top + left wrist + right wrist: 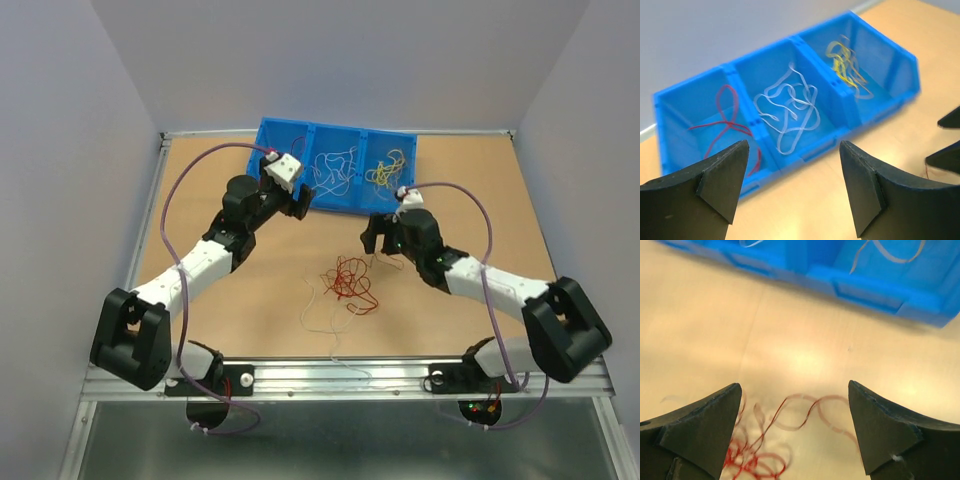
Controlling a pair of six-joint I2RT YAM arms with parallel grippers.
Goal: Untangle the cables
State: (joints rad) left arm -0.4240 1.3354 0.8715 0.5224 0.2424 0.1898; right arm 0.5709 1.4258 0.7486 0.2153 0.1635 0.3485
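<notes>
table (250, 300), 1 blue 3-slot bin (335, 124), 1 red cables (348, 278) clump, left tool (794, 145), right tool (795, 387) wide open, empty

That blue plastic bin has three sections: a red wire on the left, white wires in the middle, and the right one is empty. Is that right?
Not quite: the right section holds thin yellow wires, as the left wrist view shows. The blue plastic bin does have a red wire on the left and white wires in the middle.
</notes>
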